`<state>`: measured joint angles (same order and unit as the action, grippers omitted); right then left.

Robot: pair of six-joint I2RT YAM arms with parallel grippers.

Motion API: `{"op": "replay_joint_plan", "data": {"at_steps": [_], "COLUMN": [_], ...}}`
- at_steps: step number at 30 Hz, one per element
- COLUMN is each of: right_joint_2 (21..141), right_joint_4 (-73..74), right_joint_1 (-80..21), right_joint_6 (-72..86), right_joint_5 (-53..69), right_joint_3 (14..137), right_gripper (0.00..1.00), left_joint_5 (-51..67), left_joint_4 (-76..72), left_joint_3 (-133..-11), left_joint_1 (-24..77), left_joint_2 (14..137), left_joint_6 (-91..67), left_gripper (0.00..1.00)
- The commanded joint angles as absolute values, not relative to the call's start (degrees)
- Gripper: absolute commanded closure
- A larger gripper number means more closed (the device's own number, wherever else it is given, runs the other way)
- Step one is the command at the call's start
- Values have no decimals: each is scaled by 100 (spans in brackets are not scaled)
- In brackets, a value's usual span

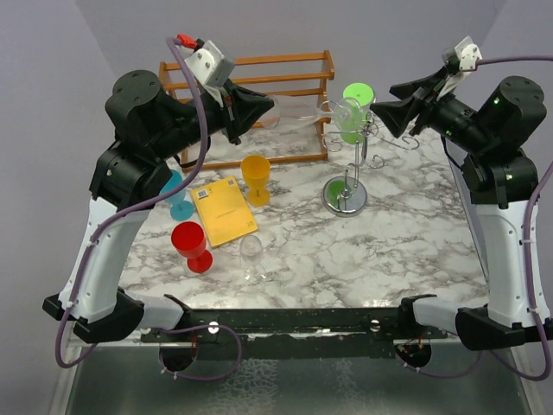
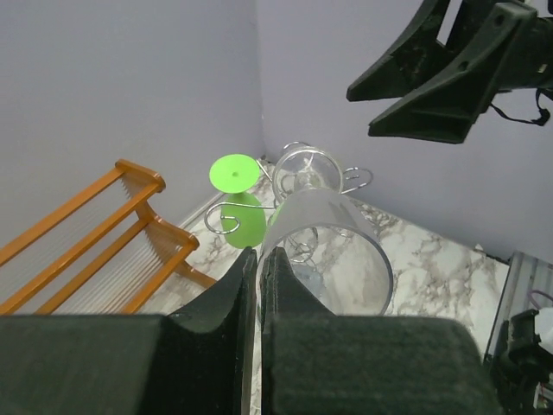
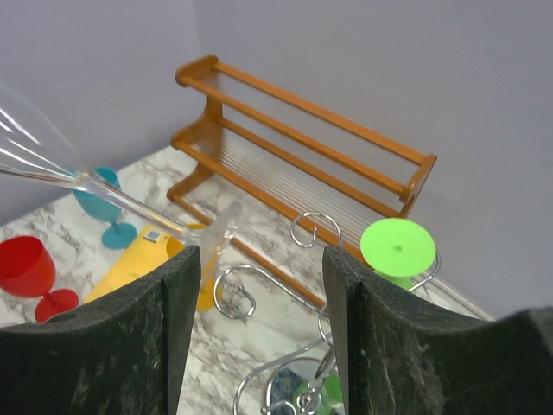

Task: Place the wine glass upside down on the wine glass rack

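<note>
Wine glass (image 1: 298, 114): clear, held on its side in the air over the far part of the table (image 1: 406, 233). Its bowl points left, and its foot sits just beside the rack's top curls.
Left gripper (image 2: 259, 268): pinched shut on the rim of the bowl, carrying the glass alone.
Right gripper (image 3: 257, 268): jaws apart and holding nothing. It hovers just right of the rack's top, facing the foot of the glass.
Wine glass rack (image 1: 347, 177): silver wire stand on a round disc, right of the table's middle. A green glass (image 1: 356, 95) already hangs on it upside down.
Done: you have the glass lifted, tipped sideways and brought up to the rack.
Left to do: the foot does not look seated in any wire arm. You likely need to slide the stem into a free curl, bowl down, then let go.
Tight spots: the green glass, the wire curls and your right gripper crowd the rack's top. The wooden shelf (image 1: 285, 65) lines the far edge just behind.
Open room: the near side of the rack and the space toward the right edge look free. The coloured glasses near the left edge stand well apart.
</note>
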<state>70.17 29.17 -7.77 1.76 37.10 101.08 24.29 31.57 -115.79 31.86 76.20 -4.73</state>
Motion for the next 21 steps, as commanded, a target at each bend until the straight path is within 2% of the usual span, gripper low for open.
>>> {"op": "replay_joint_plan", "data": {"at_steps": [1, 6, 12, 16, 21], "right_joint_2": [7330, 7532, 7299, 7336, 7367], "right_joint_4": [2605, 2489, 2086, 2098, 1937], "right_joint_1": [-765, -772, -773, -773, -773], "right_joint_6": [954, 1333, 1561, 1743, 2009], "right_joint_5": [3993, 3908, 3262, 3350, 3517], "right_joint_3": [10402, 10384, 9839, 9779, 9554], "right_gripper": [43, 44, 47, 48, 55], "left_joint_5": [1994, 1943, 1924, 1956, 2053], "left_joint_4": [2602, 2378, 2360, 2363, 2329], "left_joint_3": [-11929, -12115, -12165, -12234, -12300], "left_joint_1": [3164, 3166, 3147, 3121, 3116], "left_joint_2": [7849, 8086, 8226, 8275, 8325], "left_joint_6": [-788, -967, -1006, -1036, -1109], "left_gripper": [100, 100, 100, 100, 100]}}
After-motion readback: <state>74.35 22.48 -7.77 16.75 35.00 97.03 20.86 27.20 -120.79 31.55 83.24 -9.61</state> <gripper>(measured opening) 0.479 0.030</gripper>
